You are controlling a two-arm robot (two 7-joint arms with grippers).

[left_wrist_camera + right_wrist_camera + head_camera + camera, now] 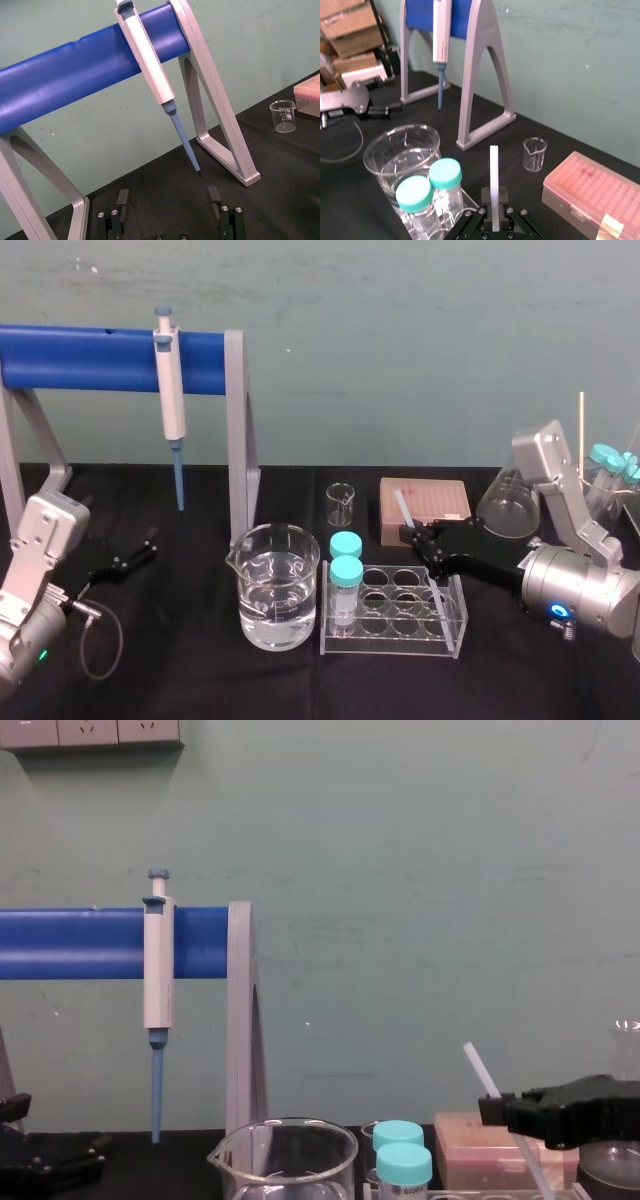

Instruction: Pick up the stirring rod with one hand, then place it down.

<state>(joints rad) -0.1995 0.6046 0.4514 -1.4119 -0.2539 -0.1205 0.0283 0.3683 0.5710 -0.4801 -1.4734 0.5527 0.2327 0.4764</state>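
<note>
Head view has as its biggest thing the grey stand (238, 430) with a blue bar, cut off at the left edge; a white-and-blue pipette (170, 390) hangs on the bar. Next is the large beaker (275, 585) with clear liquid, then the clear tube rack (400, 612) just beside it, holding two teal-capped vials (346, 575). Behind the rack lies a pink tip box (430, 502). The right gripper (412, 532) hangs over the rack's far edge, clamped on the stirring rod (478, 1067). This rod is tilted and off the table, and the bottom edge of chest view cuts its lower end. The left gripper (132, 558) is low at the left, its fingers (122, 199) spread apart. Printing on the small beaker (341, 503) and on the front vial's label is too small to read.
</note>
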